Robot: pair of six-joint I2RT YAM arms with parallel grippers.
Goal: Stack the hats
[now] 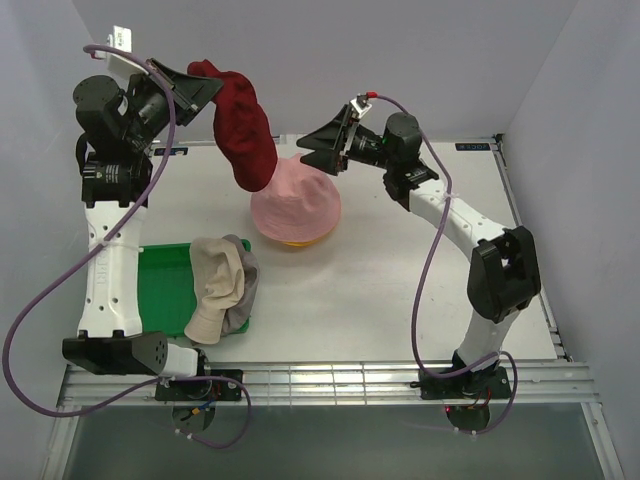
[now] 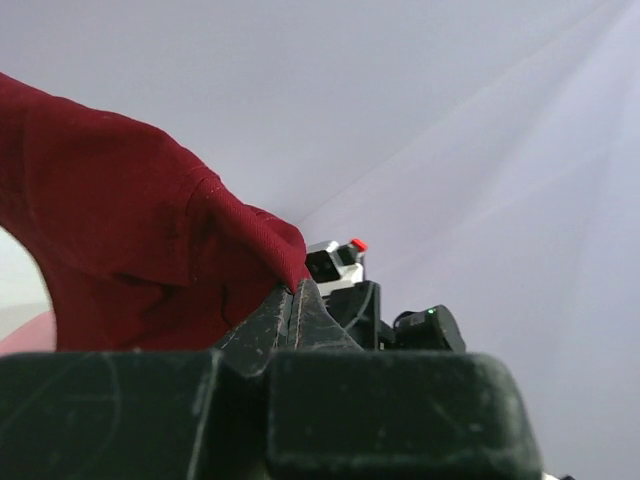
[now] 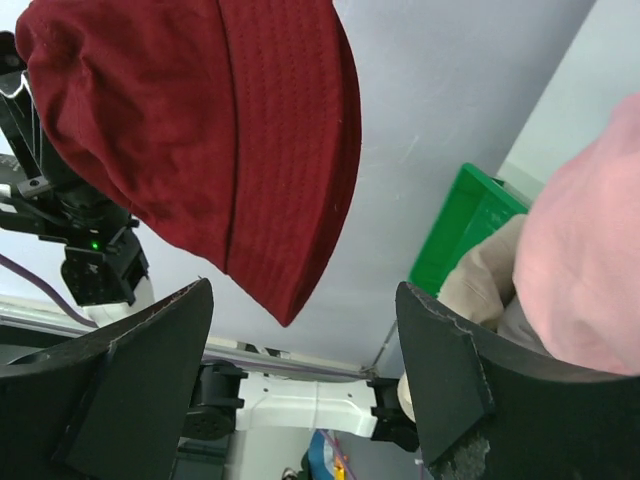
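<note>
Nearest the arm bases, a green tray (image 1: 160, 285) at the left of the surface (image 1: 400, 280) holds the cream-beige hat (image 1: 215, 275), slumped over the grey hat (image 1: 246, 292); both look like stock waiting their turn. Further in, near the middle, the pink hat (image 1: 295, 200) sits crown up over the yellow-orange hat (image 1: 295, 243), of which only a sliver of brim shows at the near edge, so this is evidently the growing stack. Above and just left of it the dark red hat (image 1: 243, 130) hangs in the air, pinched by an edge in the left gripper (image 1: 205, 85), whose jaws are pressed flat together on the cloth. Gripped at one point only, it droops, its lower end dangling close above the pink crown, probably so that it can be lowered there. The right gripper (image 1: 312, 148) hovers at the far side of the stack, beside the hanging hat, jaws spread wide and holding nothing. From its wrist view the red cloth hangs ahead of the gap between its fingers, likely so it can steady or spread the hat.
</note>
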